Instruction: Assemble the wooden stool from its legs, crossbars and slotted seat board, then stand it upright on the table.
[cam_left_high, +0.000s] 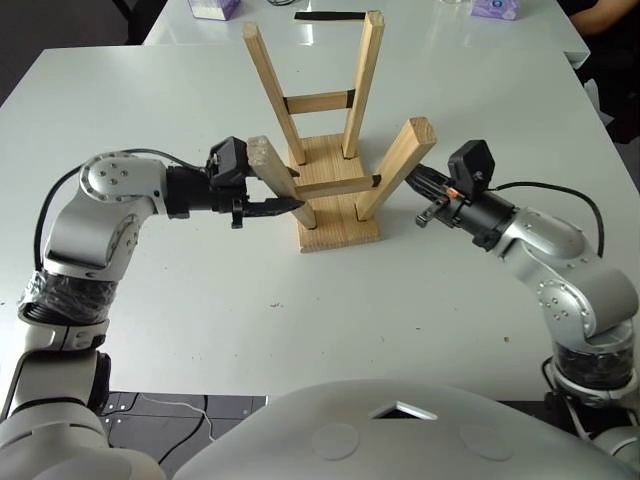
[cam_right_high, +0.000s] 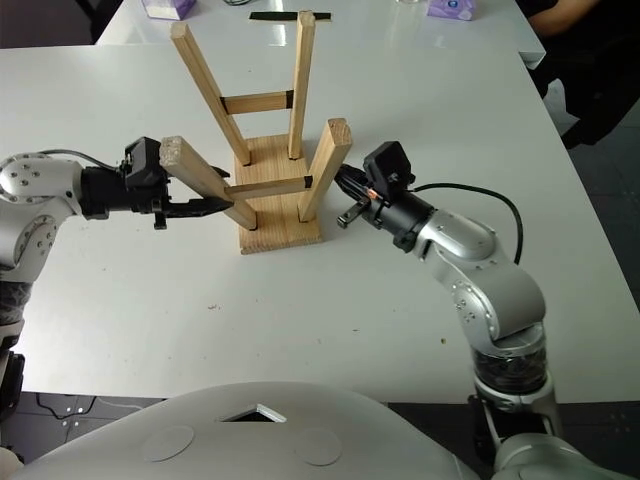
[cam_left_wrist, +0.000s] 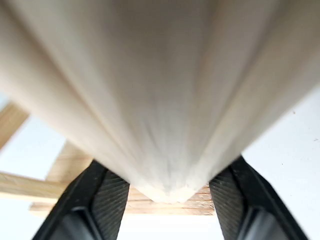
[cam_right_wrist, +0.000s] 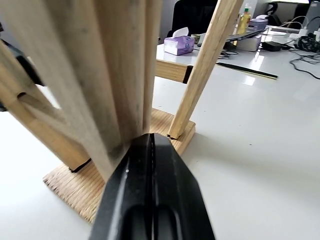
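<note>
The wooden stool (cam_left_high: 335, 150) stands inverted, its slotted seat board (cam_left_high: 340, 232) flat on the white tabletop (cam_left_high: 200, 290), four pale legs splayed upward and joined by two crossbars (cam_left_high: 320, 101). The left end effector (cam_left_high: 275, 207) is clamped on the near-left leg (cam_left_high: 280, 178); the right end effector (cam_left_high: 422, 182), fingers closed together, has its tip against the near-right leg (cam_left_high: 395, 165). The stool sits mid-tabletop, well apart from the near and side edges.

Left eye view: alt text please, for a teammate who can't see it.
An upside-down wooden stool rests on its seat board on a white table, legs up. The left gripper clamps the near-left leg; the right gripper is at the near-right leg.
</note>
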